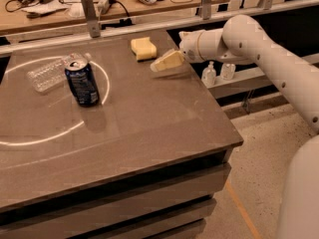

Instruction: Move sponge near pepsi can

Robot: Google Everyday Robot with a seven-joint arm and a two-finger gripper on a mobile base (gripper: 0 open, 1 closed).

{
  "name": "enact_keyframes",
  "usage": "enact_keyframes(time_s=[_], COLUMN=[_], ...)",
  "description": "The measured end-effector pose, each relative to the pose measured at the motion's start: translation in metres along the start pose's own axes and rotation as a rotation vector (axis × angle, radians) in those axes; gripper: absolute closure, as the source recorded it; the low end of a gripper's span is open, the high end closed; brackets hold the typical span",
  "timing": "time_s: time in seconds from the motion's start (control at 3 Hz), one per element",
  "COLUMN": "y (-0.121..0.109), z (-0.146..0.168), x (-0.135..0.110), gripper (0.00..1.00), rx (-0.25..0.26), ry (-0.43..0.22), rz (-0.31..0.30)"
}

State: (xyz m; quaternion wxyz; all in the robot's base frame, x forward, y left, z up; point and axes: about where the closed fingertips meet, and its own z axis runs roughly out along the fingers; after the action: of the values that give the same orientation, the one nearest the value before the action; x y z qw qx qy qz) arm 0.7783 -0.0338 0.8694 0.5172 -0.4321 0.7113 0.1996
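The pale yellow sponge [143, 48] lies on the grey table [149, 118] near its far edge. The dark blue pepsi can [82, 81] stands upright to the left, well apart from the sponge. My gripper [155, 66] reaches in from the right on the white arm [259, 49], just right of and slightly nearer than the sponge, hovering over the table and not touching the sponge.
A clear plastic bottle [47, 73] lies on its side just behind the can. A rail with posts [89, 14] runs along the far edge, with a cluttered bench beyond. Two small bottles [209, 74] stand on a shelf right of the table.
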Motion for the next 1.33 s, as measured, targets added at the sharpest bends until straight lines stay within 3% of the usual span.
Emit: enact_keyframes(time_s=[1.33], y=[-0.005], z=[0.066], x=[-0.009], gripper=[0.00], rx=[-0.056], ry=[-0.012], rz=[0.043])
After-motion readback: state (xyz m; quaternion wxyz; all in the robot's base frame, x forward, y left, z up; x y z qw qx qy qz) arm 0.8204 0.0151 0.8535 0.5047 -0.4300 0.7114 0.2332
